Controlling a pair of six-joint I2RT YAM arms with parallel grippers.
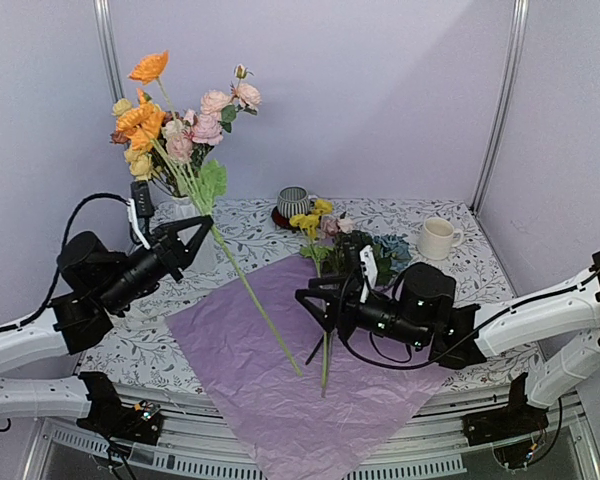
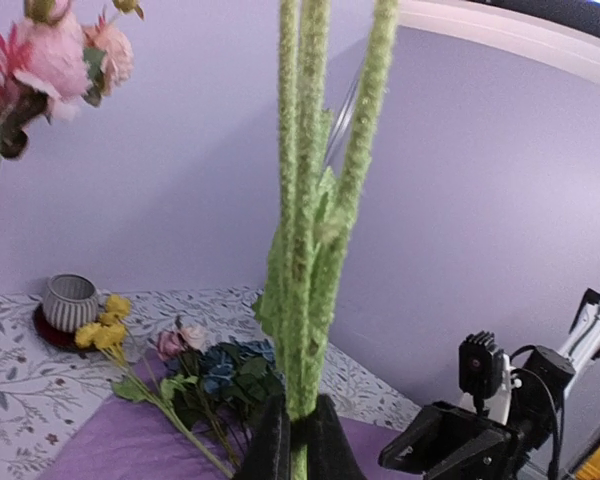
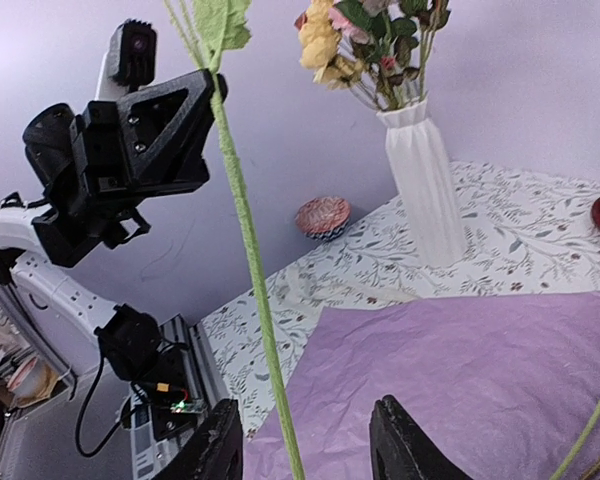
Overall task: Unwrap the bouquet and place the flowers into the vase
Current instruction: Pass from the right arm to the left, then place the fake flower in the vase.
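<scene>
My left gripper (image 1: 200, 230) is shut on a long green stem (image 1: 255, 300) of orange flowers (image 1: 218, 108), held slanting above the table. In the left wrist view the jaws pinch the fuzzy stems (image 2: 300, 300). My right gripper (image 1: 312, 298) is open beside the stem's lower part; in its own view the stem (image 3: 270, 330) runs between its fingers (image 3: 216, 445), untouched. The white ribbed vase (image 3: 425, 180) holds pink and yellow flowers (image 1: 140, 125). The bouquet's lilac paper (image 1: 280, 380) lies spread flat. Loose yellow, pink and blue flowers (image 1: 352, 240) lie on its far corner.
A grey striped mug (image 1: 293, 203) on a dark coaster stands at the back, and a cream mug (image 1: 437, 238) at the right. A small pink bowl-like object (image 3: 323, 215) sits beside the vase. A floral cloth (image 1: 500, 270) covers the table, with lilac walls behind.
</scene>
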